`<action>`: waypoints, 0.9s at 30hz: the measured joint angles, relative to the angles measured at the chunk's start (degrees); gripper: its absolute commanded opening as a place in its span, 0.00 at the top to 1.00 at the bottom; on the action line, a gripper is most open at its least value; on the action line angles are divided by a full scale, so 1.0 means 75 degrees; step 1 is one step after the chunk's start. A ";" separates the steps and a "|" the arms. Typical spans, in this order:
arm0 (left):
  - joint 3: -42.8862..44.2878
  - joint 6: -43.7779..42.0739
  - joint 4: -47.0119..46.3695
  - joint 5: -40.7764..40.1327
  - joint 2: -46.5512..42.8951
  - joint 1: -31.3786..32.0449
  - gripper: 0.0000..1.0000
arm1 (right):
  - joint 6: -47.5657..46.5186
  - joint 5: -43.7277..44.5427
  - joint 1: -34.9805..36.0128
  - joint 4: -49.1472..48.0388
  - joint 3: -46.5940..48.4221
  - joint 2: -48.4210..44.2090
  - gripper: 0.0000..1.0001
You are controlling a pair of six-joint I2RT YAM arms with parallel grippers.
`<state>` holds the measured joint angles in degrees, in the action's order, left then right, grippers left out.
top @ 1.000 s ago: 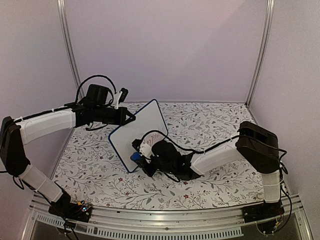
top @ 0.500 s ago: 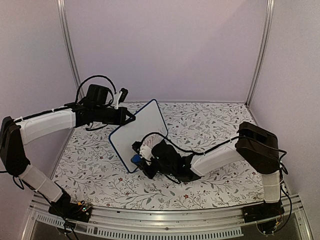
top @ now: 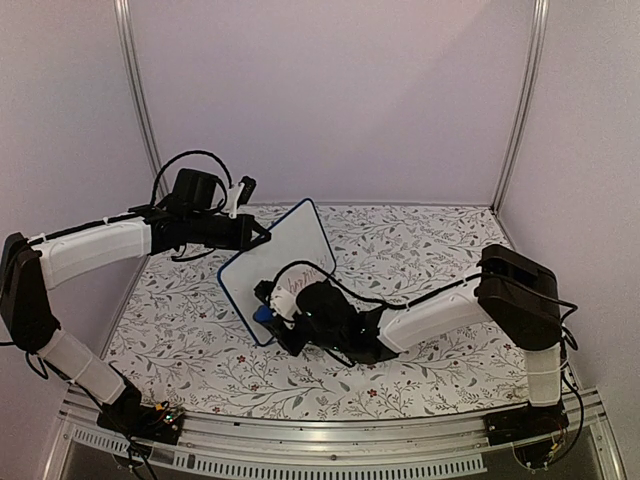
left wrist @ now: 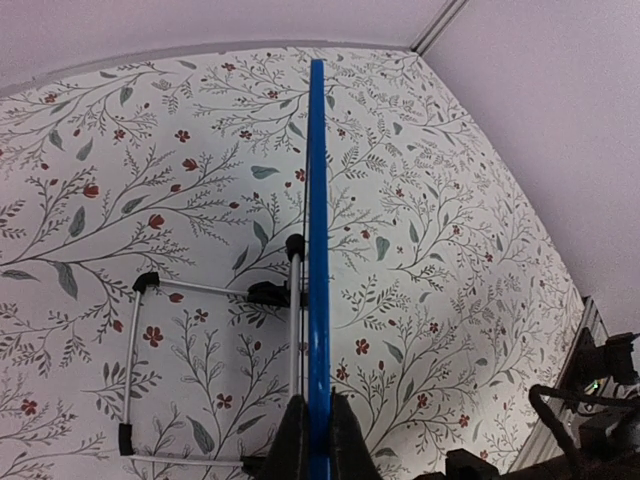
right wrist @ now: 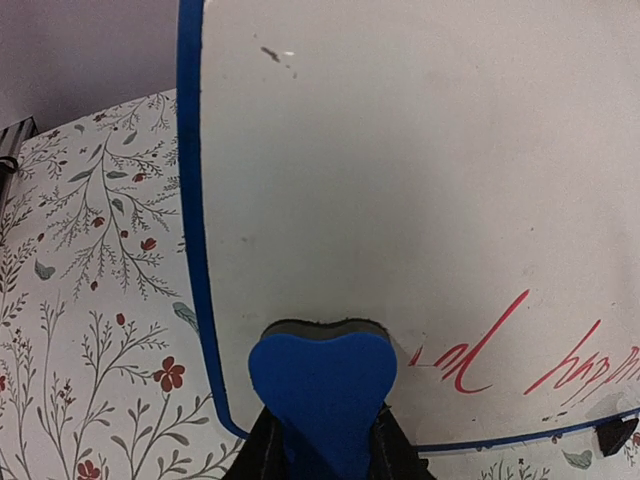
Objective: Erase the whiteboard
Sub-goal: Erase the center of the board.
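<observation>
Against 1 whiteboard (right wrist: 400, 200) sits 1 blue eraser (right wrist: 322, 385).

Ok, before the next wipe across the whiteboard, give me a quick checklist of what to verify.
1. Whiteboard clamped by the left fingers on its blue edge: ok.
2. Blue eraser gripped in the right fingers: ok.
3. Eraser's felt side facing the board: ok.
4. Felt pressed on the surface: cannot tell.
5. Eraser over the red writing: not ok, the writing lies beside it.
6. Board clean: not ok, red writing shows.
</observation>
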<state>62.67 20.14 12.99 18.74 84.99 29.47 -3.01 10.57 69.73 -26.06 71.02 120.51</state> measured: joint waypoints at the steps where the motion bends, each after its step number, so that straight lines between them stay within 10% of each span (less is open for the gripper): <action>1: 0.0000 0.0000 0.0003 0.0003 0.0000 0.0000 1.00 | 0.0026 0.0000 0.0000 0.0003 -0.0047 0.0003 0.84; 27: 0.0000 -0.0178 -0.0064 0.0009 -0.0003 -0.0003 1.00 | -0.0227 0.0026 -0.0341 0.0790 0.0364 0.0090 0.84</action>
<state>62.67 18.81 12.51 18.81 84.97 29.45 -4.71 10.76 67.18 -20.14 73.76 121.19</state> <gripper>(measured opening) 0.014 0.217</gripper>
